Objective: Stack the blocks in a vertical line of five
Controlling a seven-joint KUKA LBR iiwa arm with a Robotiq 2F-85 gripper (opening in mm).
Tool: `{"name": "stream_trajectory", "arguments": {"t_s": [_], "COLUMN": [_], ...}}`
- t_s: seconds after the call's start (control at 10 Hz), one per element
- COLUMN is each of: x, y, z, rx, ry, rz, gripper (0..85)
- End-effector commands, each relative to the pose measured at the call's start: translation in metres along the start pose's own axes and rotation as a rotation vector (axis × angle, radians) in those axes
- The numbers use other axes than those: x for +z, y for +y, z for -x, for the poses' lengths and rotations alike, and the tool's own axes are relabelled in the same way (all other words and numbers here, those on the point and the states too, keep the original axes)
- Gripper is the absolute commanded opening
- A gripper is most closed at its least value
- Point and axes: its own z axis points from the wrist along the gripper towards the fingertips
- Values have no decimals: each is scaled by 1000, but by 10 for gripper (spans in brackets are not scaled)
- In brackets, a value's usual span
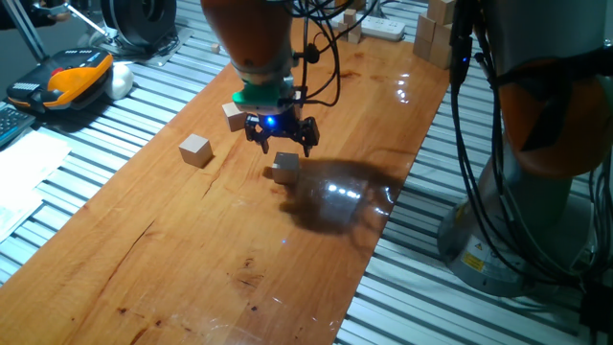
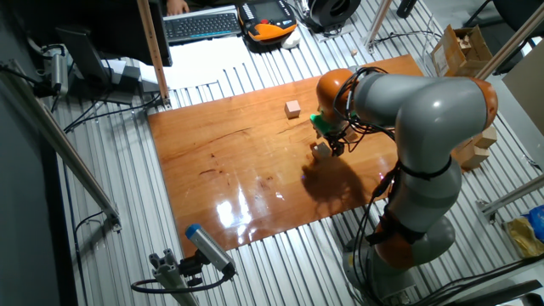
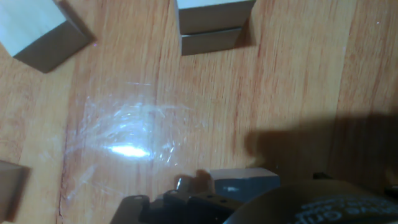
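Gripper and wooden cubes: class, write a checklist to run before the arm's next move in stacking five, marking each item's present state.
1. Gripper over a wooden cube: ok.
2. Jaws spread wider than that cube: ok, judging by one fixed view.
3. Cube flat on the table: ok.
4. Neighbouring cube stands apart: ok.
5. All five cubes in sight: cannot tell.
6. Stack begun: cannot tell; the hand view shows a seamed block, perhaps two.
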Motion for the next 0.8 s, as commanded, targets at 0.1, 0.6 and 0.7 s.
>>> {"name": "stream_trajectory", "arguments": {"t_s": [0.1, 0.6, 0.7], "x": [3, 6, 6], "y": [1, 2, 2], "z": [-2, -5, -5], "rx": [2, 7, 5], "ry": [-4, -3, 1], "rz": [-3, -4, -1], "gripper": [850, 850, 850]}}
